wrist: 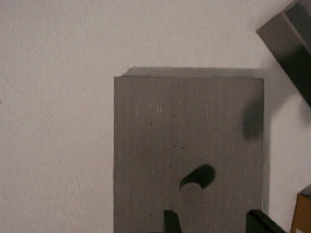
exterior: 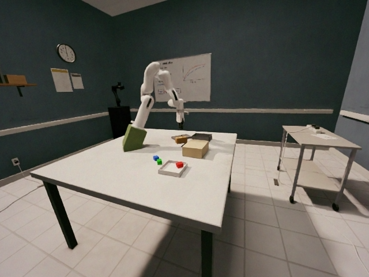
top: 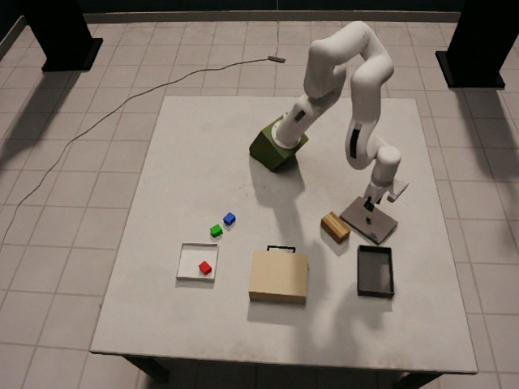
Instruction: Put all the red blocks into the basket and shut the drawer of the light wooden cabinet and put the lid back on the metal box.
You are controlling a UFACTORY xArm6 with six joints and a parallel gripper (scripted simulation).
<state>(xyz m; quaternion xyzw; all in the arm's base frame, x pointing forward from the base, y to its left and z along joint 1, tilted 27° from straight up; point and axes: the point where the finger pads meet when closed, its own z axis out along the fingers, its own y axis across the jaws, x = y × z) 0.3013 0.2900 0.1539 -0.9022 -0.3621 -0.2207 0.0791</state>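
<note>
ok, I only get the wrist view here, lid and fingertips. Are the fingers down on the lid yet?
Observer: No. In the exterior view the gripper hangs above the lid, with a gap beneath the fingertips.

Operator: Copy. Any red in the basket?

Observer: One red block is inside the basket.

Operator: Other colours in there?

Observer: None visible. The green block and blue block are both on the table outside it.
</note>
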